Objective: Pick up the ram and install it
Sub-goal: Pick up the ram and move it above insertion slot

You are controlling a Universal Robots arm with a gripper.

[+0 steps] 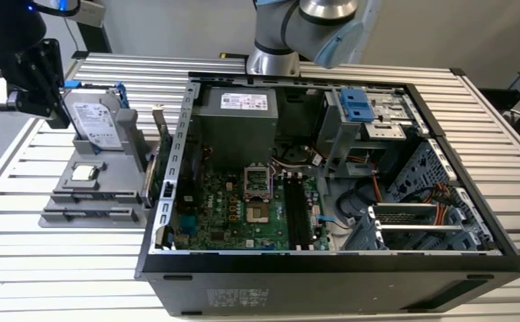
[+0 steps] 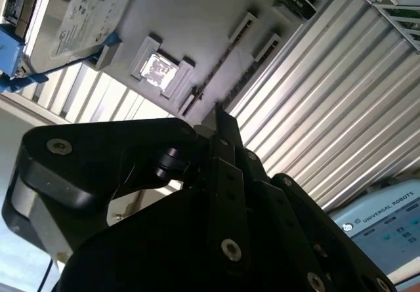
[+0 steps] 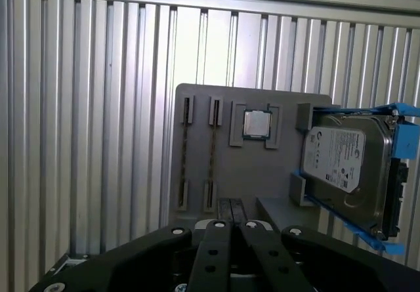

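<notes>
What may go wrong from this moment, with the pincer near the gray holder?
1. The pincer looks shut; lowered like this, it might press on the holder rather than grip anything.
2. The holder's narrow slots sit close to the processor and the hard drive, so a slightly misaligned approach could knock them.

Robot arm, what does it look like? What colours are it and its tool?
The arm is made of round silver-grey tubes with pale blue caps on its joints. Its tool is matt black in both wrist views: flat, angular plates joined by small round silver screws, narrowing to a thin tip.
</notes>
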